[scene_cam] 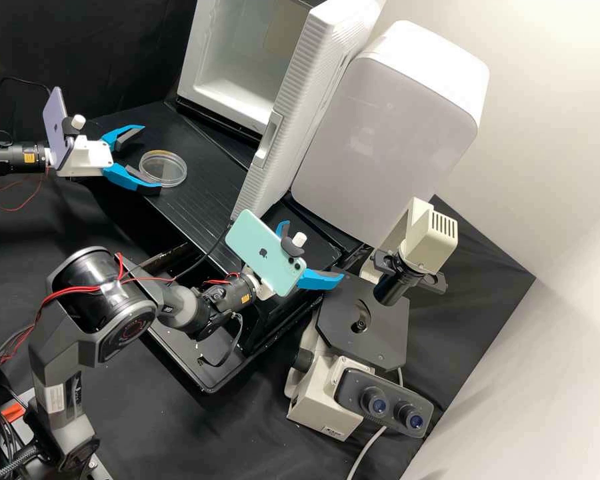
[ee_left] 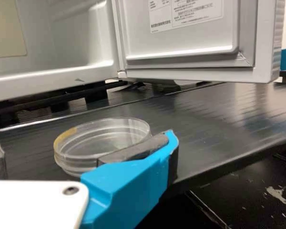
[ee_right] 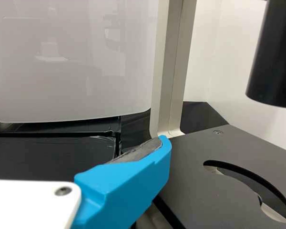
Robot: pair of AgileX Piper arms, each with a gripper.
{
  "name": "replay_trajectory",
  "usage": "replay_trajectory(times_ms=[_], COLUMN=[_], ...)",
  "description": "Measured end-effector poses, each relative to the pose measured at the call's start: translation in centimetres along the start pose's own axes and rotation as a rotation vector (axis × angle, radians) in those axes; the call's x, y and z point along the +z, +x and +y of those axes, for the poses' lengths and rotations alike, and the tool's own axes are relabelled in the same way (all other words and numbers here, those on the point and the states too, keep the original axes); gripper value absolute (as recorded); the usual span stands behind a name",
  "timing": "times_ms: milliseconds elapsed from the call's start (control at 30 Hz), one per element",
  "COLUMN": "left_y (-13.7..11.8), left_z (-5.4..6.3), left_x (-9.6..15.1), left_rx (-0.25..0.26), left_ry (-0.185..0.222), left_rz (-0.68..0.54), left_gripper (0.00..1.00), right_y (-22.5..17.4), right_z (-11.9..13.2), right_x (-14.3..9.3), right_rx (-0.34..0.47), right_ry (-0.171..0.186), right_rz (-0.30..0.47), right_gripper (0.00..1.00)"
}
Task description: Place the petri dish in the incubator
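Observation:
The clear petri dish [scene_cam: 163, 167] lies flat on the black ridged platform [scene_cam: 207, 193] in front of the incubator [scene_cam: 237, 63], whose door [scene_cam: 300, 100] stands swung wide. My left gripper [scene_cam: 148, 159] is open at the platform's left end, level with the dish. In the left wrist view the dish [ee_left: 102, 143] lies between the spread fingers [ee_left: 133, 176], close to the right one. My right gripper [scene_cam: 313, 250] is open with nothing in it, low beside the microscope stage [scene_cam: 360, 320]. One of its blue fingers [ee_right: 128, 176] ends beside the stage's left edge.
A tall white housing [scene_cam: 393, 127] stands right of the incubator door. The microscope [scene_cam: 373, 373], with its head [scene_cam: 423, 237], occupies the front right. Black cloth [scene_cam: 180, 427] covers the bench. Red wires run along the near arm's base [scene_cam: 93, 313].

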Motion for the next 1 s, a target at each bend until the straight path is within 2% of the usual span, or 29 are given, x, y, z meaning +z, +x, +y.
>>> replay_trajectory(times_ms=[100, 300, 533, 900, 1000], left_y=[0.3, 1.1, 1.6, 1.5, 1.5], left_z=[0.0, 0.1, 0.4, 0.6, 0.5], left_x=[-0.1, -0.3, -0.7, -1.0, -1.0], left_rx=[0.002, -0.027, -0.057, -0.069, -0.069], left_ry=[-0.003, -0.087, -0.155, -0.214, -0.218], left_rz=[0.002, 0.010, 0.011, 0.002, 0.001], left_gripper=[1.00, 1.00, 1.00, 1.00, 1.00], right_y=[0.0, 0.0, 0.0, 0.0, 0.0], right_z=[0.0, 0.0, 0.0, 0.0, 0.0], right_x=[0.0, 0.0, 0.0, 0.0, 0.0], right_rx=[0.000, 0.000, 0.000, 0.000, 0.000], right_ry=[0.000, 0.000, 0.000, 0.000, 0.000], right_rz=[0.000, 0.000, 0.000, 0.000, 0.000], right_gripper=[1.00, 1.00, 1.00, 1.00, 1.00])
